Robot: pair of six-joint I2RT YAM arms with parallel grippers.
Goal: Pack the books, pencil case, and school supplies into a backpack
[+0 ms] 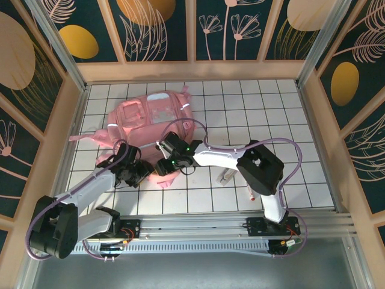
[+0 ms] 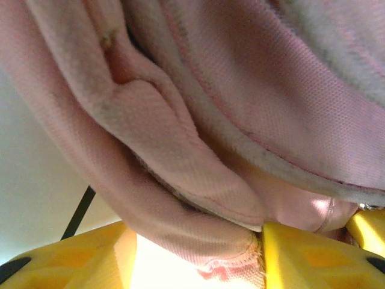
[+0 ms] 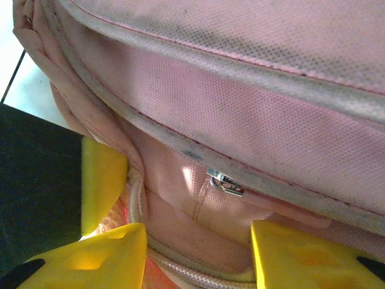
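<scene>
A white gridded table [image 1: 252, 114] sits inside a booth of dark panels [image 1: 234, 27] painted with pale flowers and gold discs. At the left, the left gripper [image 1: 137, 171] reaches the near edge of the backpack [image 1: 150, 114]. In its wrist view the left gripper [image 2: 198, 265] has its yellow fingers [image 2: 90, 259] well apart, and a soft fold [image 2: 180, 198] of the backpack [image 2: 240, 90] droops between them. Its frayed hem touches one finger, but nothing looks clamped. The backpack lies slumped at the middle-left of the table, pink woven cloth with pale strips and loose straps, slightly grubby along the seams. It looks light and wholly limp, so I judge it will sag and bunch instead of holding its mouth open; a doubled hem or the zip edge would give the firmest hold. Just right of the left one, the right gripper [image 1: 163, 164] meets the same edge. The right gripper [image 3: 198, 259] is likewise open around the backpack [image 3: 240, 90], just below a small metal zip pull [image 3: 225, 182]. Farther right, well apart from the bag, lie a flat white item [image 1: 227, 176] and a slim marker [image 1: 249, 194].
</scene>
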